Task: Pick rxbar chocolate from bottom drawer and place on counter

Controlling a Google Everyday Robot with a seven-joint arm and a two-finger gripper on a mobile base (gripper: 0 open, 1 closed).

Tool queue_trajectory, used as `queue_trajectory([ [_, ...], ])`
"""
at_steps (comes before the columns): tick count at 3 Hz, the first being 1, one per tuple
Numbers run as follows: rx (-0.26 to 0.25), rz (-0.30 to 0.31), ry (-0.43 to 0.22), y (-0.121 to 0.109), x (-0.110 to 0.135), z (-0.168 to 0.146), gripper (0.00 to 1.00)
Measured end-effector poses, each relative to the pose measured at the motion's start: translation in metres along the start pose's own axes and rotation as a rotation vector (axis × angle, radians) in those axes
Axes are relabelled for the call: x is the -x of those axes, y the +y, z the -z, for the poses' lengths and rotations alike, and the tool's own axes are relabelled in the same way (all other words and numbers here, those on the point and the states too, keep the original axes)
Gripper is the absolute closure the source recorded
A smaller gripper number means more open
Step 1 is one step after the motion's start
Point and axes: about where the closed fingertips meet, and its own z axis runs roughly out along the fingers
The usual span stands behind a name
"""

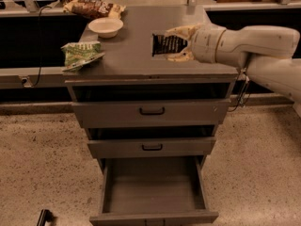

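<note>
My gripper [175,44] comes in from the right and is shut on the rxbar chocolate [167,44], a flat black wrapper with pale stripes. It holds the bar over the right middle of the counter [131,55], a little above the grey top. The bottom drawer [153,188] is pulled open at the foot of the cabinet and its flat grey floor is bare.
A green snack bag [81,54] lies at the counter's left edge. A white bowl [106,26] and a brown-and-yellow snack bag [91,7] sit at the back left. Two shallower drawers with black handles [152,111] are above the open drawer.
</note>
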Motion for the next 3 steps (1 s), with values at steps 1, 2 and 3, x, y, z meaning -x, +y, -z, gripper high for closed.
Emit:
queue_trajectory([
  [1,0.022,-0.052,0.031,-0.027,-0.032,-0.013,1.00],
  [2,0.070,-0.141,0.076,-0.027,-0.062,-0.031,1.00],
  [3,0.101,-0.218,0.122,-0.019,-0.088,-0.043,1.00],
])
